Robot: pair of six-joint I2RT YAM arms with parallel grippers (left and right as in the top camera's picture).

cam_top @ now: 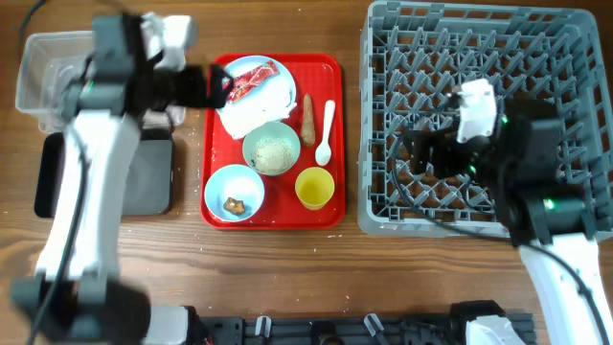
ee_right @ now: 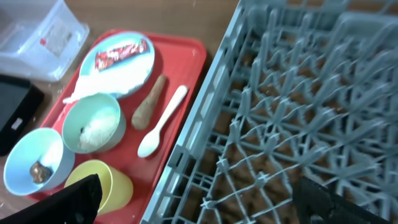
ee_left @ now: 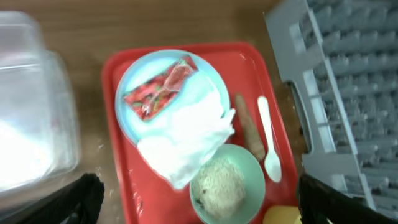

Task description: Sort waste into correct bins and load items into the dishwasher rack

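Note:
A pale blue plate (cam_top: 239, 113) on the red serving tray (cam_top: 330, 77) holds the red wrapper (cam_top: 251, 81) and white napkin (cam_top: 257, 110). Beside it lie the carrot-like stick (cam_top: 307, 119) and white spoon (cam_top: 325, 134). One bowl (cam_top: 271, 149) holds rice, another (cam_top: 235, 192) the brown lump (cam_top: 234, 203). The yellow cup (cam_top: 314, 188) stands at the tray's front. My left gripper (cam_top: 213, 91) is open and empty above the tray's left side, over the plate (ee_left: 186, 81). My right gripper (cam_top: 421, 153) is open and empty over the grey rack (cam_top: 479, 38).
The clear tub (cam_top: 43, 72) stands at the far left, with the black tray (cam_top: 148, 177) in front of it. The red tray lies between these and the rack. The wooden table (cam_top: 287, 268) runs along the front.

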